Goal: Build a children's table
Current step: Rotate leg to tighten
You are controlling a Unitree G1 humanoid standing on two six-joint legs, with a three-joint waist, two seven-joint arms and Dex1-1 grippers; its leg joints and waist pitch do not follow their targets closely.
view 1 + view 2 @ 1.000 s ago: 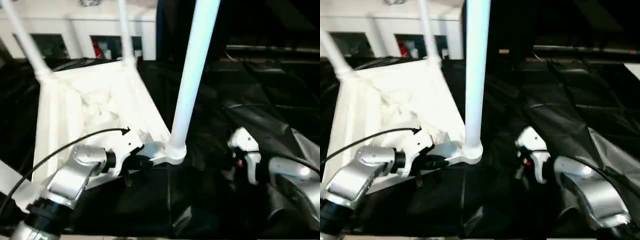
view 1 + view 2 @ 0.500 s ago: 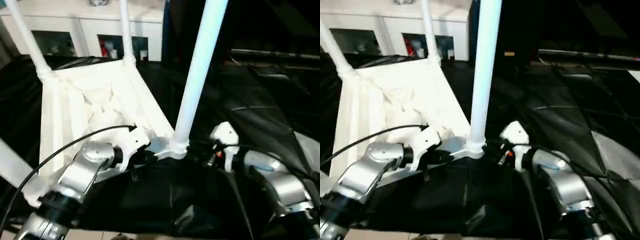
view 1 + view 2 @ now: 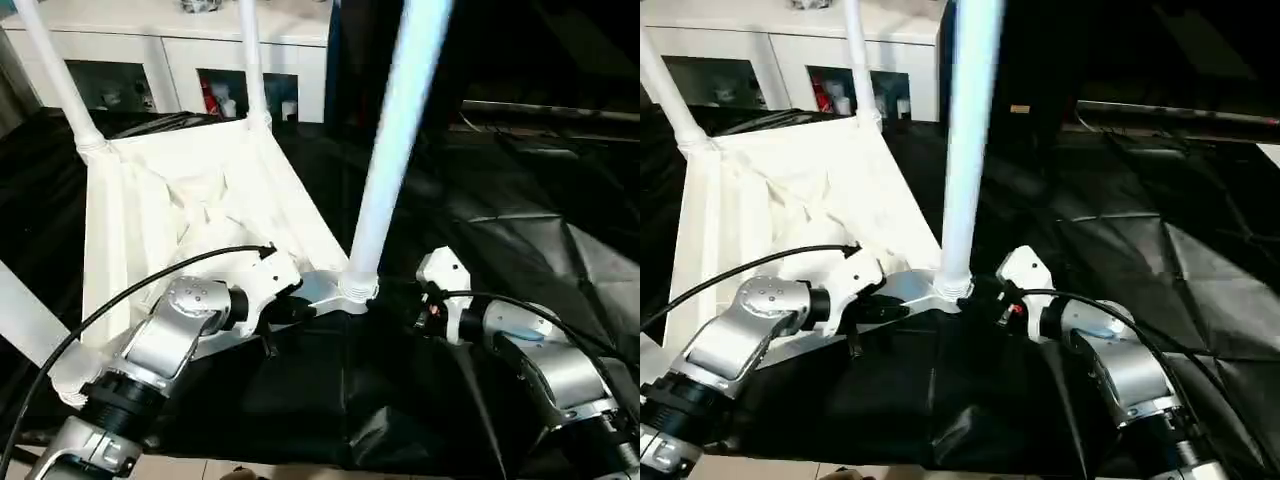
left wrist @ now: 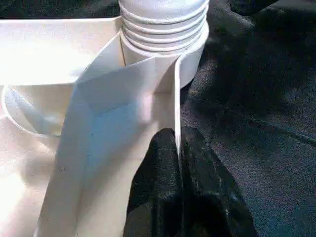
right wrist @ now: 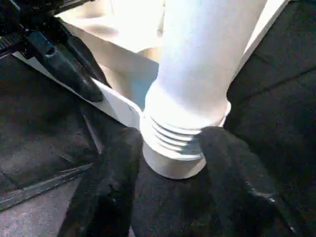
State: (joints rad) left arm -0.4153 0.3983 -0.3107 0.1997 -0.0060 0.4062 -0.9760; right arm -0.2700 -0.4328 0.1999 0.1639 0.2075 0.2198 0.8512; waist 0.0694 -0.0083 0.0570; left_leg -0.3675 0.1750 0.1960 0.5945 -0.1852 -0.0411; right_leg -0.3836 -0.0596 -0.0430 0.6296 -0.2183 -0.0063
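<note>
The white table top (image 3: 190, 210) lies upside down on the black bench (image 3: 520, 200), with legs standing up from its corners. The left hand (image 4: 178, 148) pinches the thin rim of the top, just beside the near corner socket (image 5: 173, 163). The near leg (image 3: 385, 180) stands in this socket. The right hand (image 5: 170, 148) has its fingers (image 5: 111, 192) wide, one on each side of the socket, close to it.
</note>
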